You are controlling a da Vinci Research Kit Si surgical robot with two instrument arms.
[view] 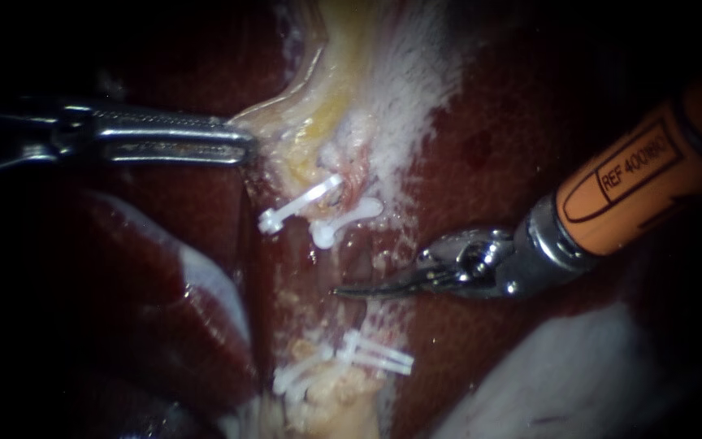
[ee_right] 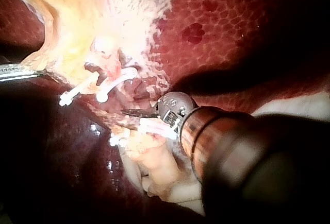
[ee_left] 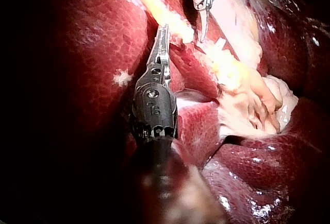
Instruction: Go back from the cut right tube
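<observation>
Between two pairs of white clips, the cut right tube (view: pixel 357 185) shows as a gap rather than a continuous strand. Its upper end is a short pinkish stump bunched under the upper clips (view: pixel 349 214), which lie side by side and slant across it. Its other end sits below, a pale, lumpy stub held by the lower clips (view: pixel 377 355). The strip between the two ends is bare, wet, reddish tissue speckled with white flecks.

The right instrument (view: pixel 344 291) lies just beside this gap, on its right side. Its thin curved blades are together, with nothing between them, and point into the space between the upper and lower clips. The tip is near the cut ends but touches neither, and it rests over dark red liver (view: pixel 489 146).

The left instrument (view: pixel 245 148) comes in level from the left, above the upper clips. Its jaws are clamped on the edge of the yellowish tissue (view: pixel 318 114) that runs up from the clipped stump, drawing that edge out into a point towards the left. The left wrist view shows the same hold, with the yellow strip pinched at the jaw tips.
</observation>
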